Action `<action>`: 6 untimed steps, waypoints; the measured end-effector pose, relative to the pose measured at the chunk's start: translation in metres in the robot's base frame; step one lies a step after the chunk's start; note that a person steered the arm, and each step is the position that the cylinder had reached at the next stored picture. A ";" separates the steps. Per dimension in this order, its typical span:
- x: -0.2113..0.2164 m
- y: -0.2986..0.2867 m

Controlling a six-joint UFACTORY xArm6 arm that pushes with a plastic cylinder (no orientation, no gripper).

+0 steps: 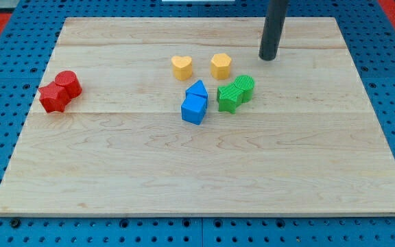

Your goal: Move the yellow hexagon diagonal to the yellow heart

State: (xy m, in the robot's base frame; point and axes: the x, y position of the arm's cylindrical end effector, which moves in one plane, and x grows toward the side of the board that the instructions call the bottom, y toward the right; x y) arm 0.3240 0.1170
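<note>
Jaws none: my tip (pixel 268 57) up-right of squat yellow hexagon (pixel 221 66).

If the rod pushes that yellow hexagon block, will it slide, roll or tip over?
The yellow hexagon looks squat and flat-bottomed, so it should probably slide, not roll or tip. It likely turns if my tip hits off-centre. The smooth wooden board suggests little drag.
</note>
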 end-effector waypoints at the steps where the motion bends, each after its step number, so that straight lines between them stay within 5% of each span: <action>1: 0.006 -0.053; 3: 0.006 -0.128; 6: -0.002 -0.007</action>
